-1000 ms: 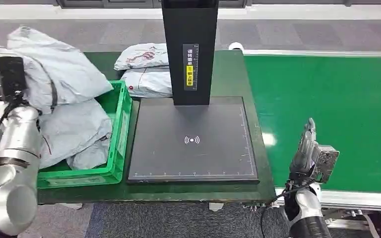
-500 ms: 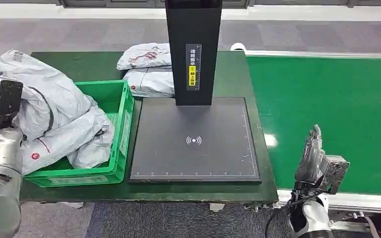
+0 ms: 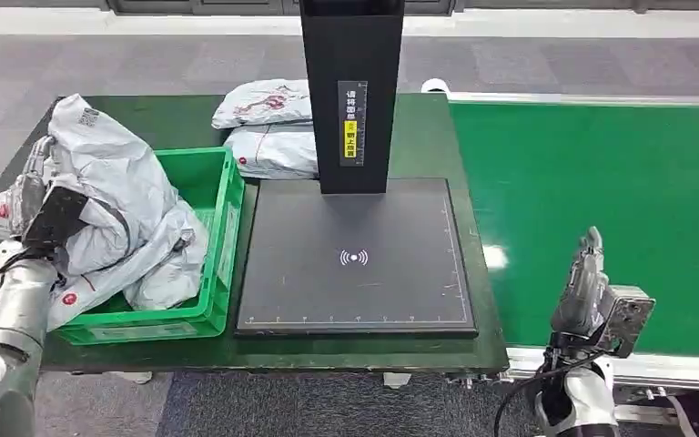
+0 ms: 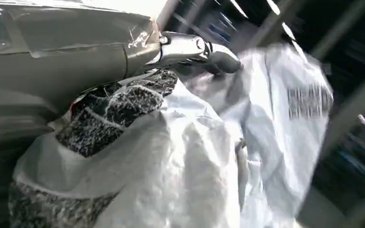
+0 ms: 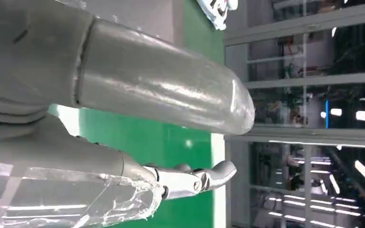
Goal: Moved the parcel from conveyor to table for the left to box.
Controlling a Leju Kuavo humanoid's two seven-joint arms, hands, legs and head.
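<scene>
In the head view, a dark green bench (image 3: 437, 137) runs across the middle of the frame over grey carpet (image 3: 146, 64), and a bright green conveyor (image 3: 601, 200) fills the right side, its pale edge rail along the lower right. A black scanning pad (image 3: 355, 259) lies flat at the centre of the bench, with a black post (image 3: 350, 91) rising from its far edge and carrying a yellow-and-white label. Behind the post's left side, two grey mail bags (image 3: 268, 127) lie stacked on the bench. At the left, a green crate (image 3: 223, 237) sits on the bench just beside the pad, piled with crumpled grey bags. The parcel (image 3: 100, 164), a creased grey plastic bag with a printed code near its top, stands above the crate's left half in the upper left of the frame; the left robot hand (image 3: 41, 196) is letting it go at the left, fingers opened against the plastic. The right robot hand (image 3: 587, 287) stands upright at the lower right over the near edge of the conveyor, fingers straight, pressed side by side and holding nothing. In the left wrist view, the parcel (image 4: 247, 142) is close up, white-grey and wrinkled, with a blurred barcode at the right, and the grey thumb (image 4: 195, 47) rests on the plastic. In the right wrist view, the thumb (image 5: 171, 90) and the fingers (image 5: 190, 180) stretch out apart with nothing between them, over the green conveyor (image 5: 138, 142), with shelving and strip lights in the room beyond.
</scene>
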